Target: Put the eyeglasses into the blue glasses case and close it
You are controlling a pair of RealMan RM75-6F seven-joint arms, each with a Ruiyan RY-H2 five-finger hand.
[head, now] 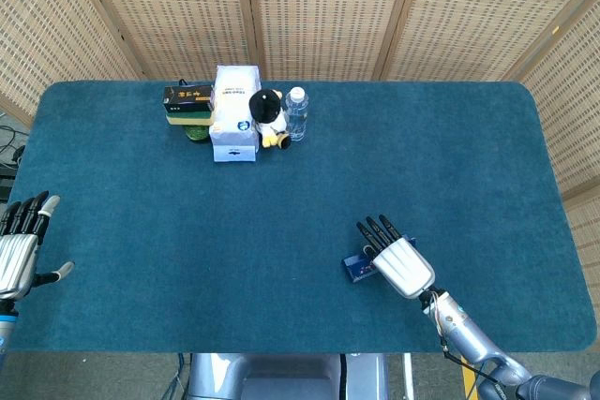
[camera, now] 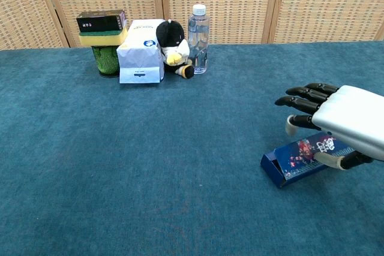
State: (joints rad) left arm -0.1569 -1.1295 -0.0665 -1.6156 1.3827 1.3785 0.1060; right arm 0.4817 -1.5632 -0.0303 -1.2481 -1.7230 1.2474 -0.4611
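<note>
The blue glasses case (camera: 294,161) lies on the table at the near right, with its patterned lid almost down. In the head view only the left end of the case (head: 354,268) shows. My right hand (camera: 339,125) hovers flat over the case's right part with its fingers stretched out to the left. Its thumb (camera: 336,160) lies along the lid. The same right hand (head: 397,259) covers most of the case from above. No eyeglasses are visible. My left hand (head: 19,252) rests open at the table's left edge, far from the case.
At the back left stand a white tissue box (camera: 141,52), a black and white plush toy (camera: 173,47), a water bottle (camera: 198,37) and a green cup with a black box on top (camera: 107,43). The blue table cloth (head: 309,185) stretches between them and the case.
</note>
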